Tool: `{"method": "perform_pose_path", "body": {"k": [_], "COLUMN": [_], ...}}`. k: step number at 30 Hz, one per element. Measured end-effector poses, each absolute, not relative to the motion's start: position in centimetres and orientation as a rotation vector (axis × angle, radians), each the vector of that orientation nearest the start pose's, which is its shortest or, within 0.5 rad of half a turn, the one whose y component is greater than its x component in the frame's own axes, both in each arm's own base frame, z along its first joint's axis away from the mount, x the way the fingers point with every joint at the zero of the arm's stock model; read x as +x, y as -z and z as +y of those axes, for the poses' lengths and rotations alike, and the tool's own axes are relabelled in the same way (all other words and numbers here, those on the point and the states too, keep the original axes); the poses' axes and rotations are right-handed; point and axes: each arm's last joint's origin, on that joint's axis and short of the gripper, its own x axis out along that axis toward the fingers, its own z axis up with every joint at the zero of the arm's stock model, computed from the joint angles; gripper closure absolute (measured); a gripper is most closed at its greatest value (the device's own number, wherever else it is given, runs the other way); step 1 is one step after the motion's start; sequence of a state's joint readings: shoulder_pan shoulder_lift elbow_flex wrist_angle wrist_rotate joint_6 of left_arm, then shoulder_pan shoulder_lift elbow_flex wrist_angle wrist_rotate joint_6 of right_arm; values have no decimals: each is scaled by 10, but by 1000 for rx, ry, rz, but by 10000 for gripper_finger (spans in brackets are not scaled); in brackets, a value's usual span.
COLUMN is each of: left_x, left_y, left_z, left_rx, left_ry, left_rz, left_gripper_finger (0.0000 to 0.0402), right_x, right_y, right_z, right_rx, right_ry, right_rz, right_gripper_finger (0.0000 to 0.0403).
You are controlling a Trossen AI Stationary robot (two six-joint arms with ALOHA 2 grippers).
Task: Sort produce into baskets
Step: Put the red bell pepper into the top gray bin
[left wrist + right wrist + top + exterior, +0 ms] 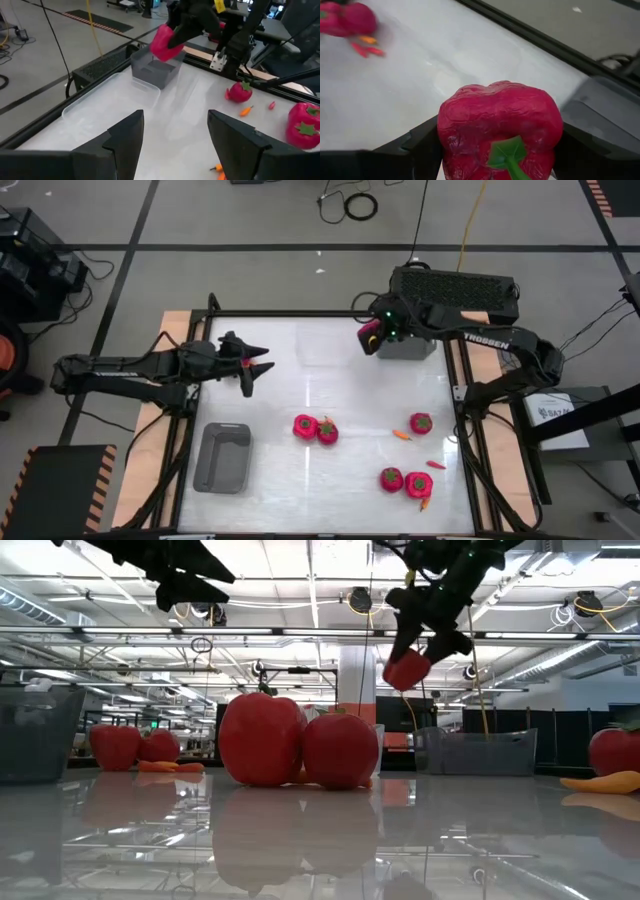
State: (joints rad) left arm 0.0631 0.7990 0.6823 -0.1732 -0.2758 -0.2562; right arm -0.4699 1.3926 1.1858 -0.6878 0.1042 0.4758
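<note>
Five red fruits (305,425) lie on the table (320,370), two grey baskets (223,457); right gripper (369,338) clamps a sixth fruit (500,130), left gripper (256,366) fingers apart, empty.

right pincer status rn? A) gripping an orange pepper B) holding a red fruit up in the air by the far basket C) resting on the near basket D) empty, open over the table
B: the right pincer clamps a red fruit with a green top, raised clear of the table beside the far grey basket.

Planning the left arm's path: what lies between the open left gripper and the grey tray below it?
Only bare white tabletop separates the left gripper from the grey rectangular plastic tray, as the high view shows.
</note>
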Motion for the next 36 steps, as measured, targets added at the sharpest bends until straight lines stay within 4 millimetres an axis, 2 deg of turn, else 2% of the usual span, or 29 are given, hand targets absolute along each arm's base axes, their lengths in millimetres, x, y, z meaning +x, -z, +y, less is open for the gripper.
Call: {"method": "perform_pose_path", "body": {"k": [8,13,17,24,36], "left_x": [186,195,204,218,223], "left_y": [-288,-279,-270,-253,-247], "left_z": [20,21,22,22,22], "left_rx": [-213,-245,-273,-373,-393], "left_ry": [-399,-412,-425,-442,-445], "left_rz": [292,340,380,447,475], "left_gripper_finger": [175,175,167,125,123], "right_x": [235,219,207,186,176], "right_y": [-293,-290,-287,-262,-224], "right_z": [-154,-168,-178,-203,-233], "right_rx": [647,654,695,790,847], "right_ry": [853,1044,1109,1225,1196], "right_rz": [783,804,828,1018,1214], "right_gripper_finger": [114,114,114,114,98]}}
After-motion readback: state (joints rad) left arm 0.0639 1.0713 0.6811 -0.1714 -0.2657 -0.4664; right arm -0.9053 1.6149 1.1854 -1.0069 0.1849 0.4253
